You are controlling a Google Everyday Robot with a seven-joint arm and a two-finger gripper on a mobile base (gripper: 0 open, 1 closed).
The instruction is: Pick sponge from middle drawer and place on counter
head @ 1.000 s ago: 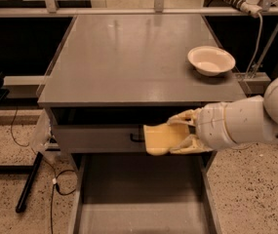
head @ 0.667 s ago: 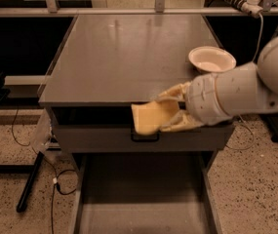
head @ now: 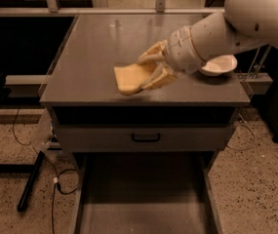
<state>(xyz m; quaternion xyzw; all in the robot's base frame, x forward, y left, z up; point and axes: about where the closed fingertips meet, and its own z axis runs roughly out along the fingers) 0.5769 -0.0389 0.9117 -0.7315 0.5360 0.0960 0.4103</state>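
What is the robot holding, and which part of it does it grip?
The end effector, above the counter near its front edge, holds the sponge by its right end, pinched between its fingers.

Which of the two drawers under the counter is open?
The lower one: the middle drawer is pulled out, bare floor showing, while the drawer front with the black handle above is shut. The gripper holds the sponge over the counter.

Claw over counter, gripping sponge; bowl right; middle drawer below, front.
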